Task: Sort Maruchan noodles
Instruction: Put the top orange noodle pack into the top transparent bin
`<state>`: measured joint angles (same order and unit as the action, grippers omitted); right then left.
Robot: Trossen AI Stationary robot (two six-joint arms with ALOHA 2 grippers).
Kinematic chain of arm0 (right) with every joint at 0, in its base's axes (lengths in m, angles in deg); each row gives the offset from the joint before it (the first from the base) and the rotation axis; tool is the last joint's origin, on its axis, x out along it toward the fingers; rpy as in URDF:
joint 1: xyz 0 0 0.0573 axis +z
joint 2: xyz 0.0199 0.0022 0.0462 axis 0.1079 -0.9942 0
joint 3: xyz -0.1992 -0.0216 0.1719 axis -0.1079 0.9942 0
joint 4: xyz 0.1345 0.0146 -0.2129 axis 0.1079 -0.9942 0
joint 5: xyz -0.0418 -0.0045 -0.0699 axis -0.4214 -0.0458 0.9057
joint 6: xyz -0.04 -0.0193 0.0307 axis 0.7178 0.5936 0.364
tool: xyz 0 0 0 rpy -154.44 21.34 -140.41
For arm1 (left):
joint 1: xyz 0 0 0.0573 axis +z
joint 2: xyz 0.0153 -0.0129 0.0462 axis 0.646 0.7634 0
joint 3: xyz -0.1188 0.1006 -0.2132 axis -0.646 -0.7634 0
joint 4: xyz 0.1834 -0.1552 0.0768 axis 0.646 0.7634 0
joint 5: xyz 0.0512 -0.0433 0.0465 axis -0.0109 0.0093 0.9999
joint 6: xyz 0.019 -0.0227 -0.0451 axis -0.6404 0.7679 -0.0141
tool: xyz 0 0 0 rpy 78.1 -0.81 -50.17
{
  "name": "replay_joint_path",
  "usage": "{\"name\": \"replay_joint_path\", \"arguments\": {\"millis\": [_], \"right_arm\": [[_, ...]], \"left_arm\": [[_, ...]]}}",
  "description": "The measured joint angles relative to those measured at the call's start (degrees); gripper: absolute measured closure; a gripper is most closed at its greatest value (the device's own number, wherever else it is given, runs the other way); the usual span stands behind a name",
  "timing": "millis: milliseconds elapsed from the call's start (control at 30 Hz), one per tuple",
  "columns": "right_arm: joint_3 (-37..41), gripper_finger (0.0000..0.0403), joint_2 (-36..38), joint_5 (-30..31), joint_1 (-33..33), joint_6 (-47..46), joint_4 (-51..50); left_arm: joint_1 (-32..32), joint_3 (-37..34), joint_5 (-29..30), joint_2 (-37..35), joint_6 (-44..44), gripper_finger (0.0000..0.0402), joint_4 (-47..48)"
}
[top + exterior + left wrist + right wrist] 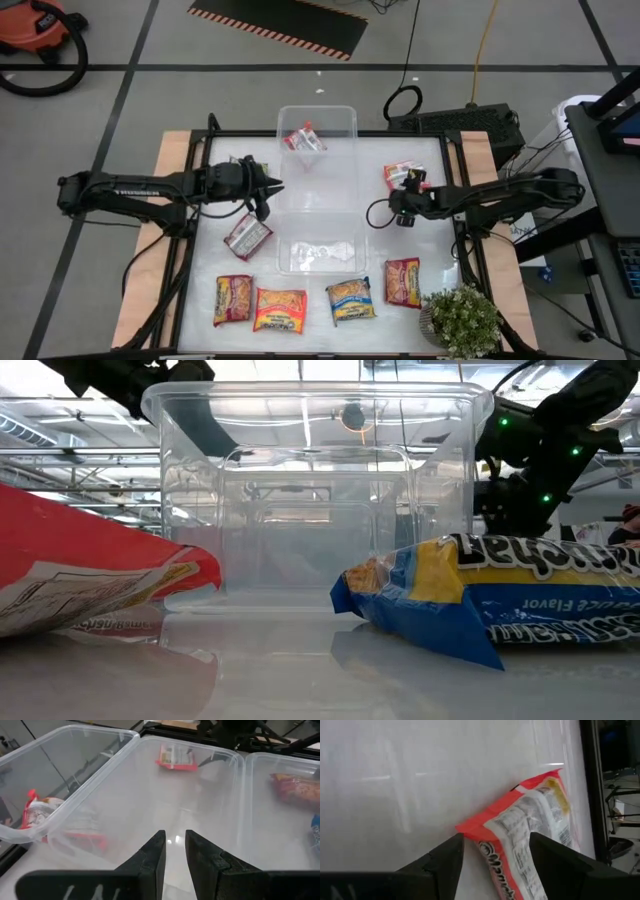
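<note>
Red-white packet (530, 845) seen between right gripper (496, 851) fingers, spread wide, nothing held; long axis runs away from fingers, corner nearest.

Left wrist view: left gripper (174, 851) fingers narrowly parted, empty, aimed over clear bin (150, 780).

High view: four packets (306, 301) lined along worktop (420, 230) edge.

Packet judged light, crinkly, slippery, brittle inside; best pinched across short width.

White table (420, 230), three clear bins (318, 205), scattered noodle packets (280, 308), potted plant (462, 320)
</note>
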<state>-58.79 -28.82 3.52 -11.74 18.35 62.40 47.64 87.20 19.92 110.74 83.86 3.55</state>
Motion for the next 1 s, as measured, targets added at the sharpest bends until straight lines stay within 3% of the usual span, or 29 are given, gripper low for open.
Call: {"name": "replay_joint_path", "arguments": {"millis": [600,1000], "right_arm": [[0.0,0.0389,-4.5,-2.9,-0.1,-0.9,3.8],[0.0,0.0402,1.7,-1.1,-0.2,2.1,9.4]], "left_arm": [[-0.4,0.0,-0.1,0.0,-2.8,0.0323,-1.4],[-0.4,0.0,-0.1,0.0,-4.8,0.0323,-2.4]]}}
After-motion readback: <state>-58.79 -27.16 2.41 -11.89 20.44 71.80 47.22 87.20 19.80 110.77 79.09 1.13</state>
